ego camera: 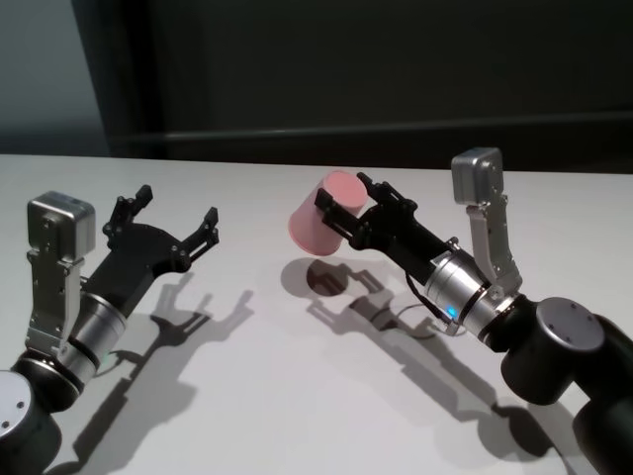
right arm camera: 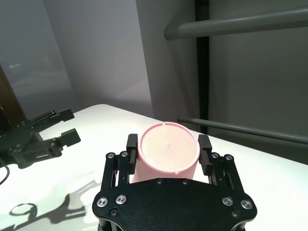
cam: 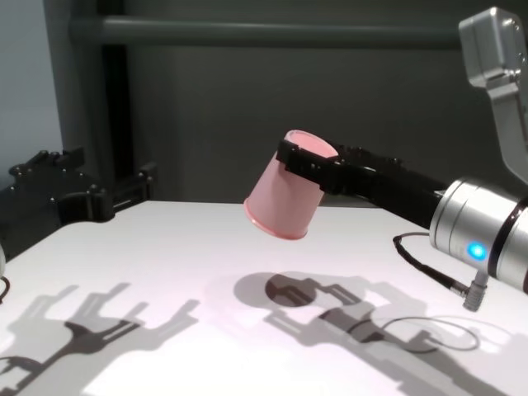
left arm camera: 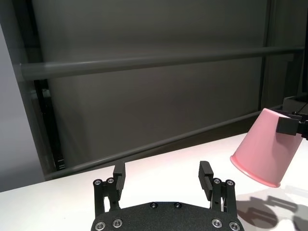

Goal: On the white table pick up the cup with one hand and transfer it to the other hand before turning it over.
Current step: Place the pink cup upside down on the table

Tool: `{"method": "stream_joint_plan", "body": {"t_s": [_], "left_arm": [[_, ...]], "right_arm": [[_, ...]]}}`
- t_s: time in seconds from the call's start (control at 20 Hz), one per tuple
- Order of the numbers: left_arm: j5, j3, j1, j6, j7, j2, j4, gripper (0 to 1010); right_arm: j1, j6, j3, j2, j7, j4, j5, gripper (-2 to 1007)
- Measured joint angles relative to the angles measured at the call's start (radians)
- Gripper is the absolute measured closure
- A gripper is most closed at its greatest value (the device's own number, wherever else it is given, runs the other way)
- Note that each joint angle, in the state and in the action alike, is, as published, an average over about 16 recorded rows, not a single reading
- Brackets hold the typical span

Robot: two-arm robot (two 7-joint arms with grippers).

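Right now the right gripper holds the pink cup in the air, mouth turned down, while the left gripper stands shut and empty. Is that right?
Not quite. The left gripper is empty but open, its fingers spread wide in the left wrist view. The rest holds: the right gripper holds the pink cup above the white table, mouth turned down.

dark wall panel seen behind tabletop far edge; grey horizontal rail mounted across it; paler wall at left.

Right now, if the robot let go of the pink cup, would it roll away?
Probably. The cup is round, smooth and tapered, so it might roll in a curve. It hangs tilted above the white table, gripped by the right gripper, so it would likely land sideways. It looks light.
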Motion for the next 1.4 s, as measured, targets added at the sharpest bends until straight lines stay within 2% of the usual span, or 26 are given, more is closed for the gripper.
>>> {"method": "stream_joint_plan", "body": {"t_s": [0.35, 0.7, 1.4], "left_arm": [[0.0, 0.0, 0.0, 0.0, 0.0, 0.0, 0.0, 9], [0.0, 0.0, 0.0, 0.0, 0.0, 0.0, 0.0, 9], [0.0, 0.0, 0.0, 0.0, 0.0, 0.0, 0.0, 9]], "right_arm": [[0.01, 0.02, -0.011, -0.007, -0.01, 0.021, -0.051, 273], [0.02, 0.049, -0.016, -0.012, -0.007, 0.032, -0.083, 272], [0.063, 0.141, -0.032, -0.024, 0.04, 0.06, -0.124, 273]]}}
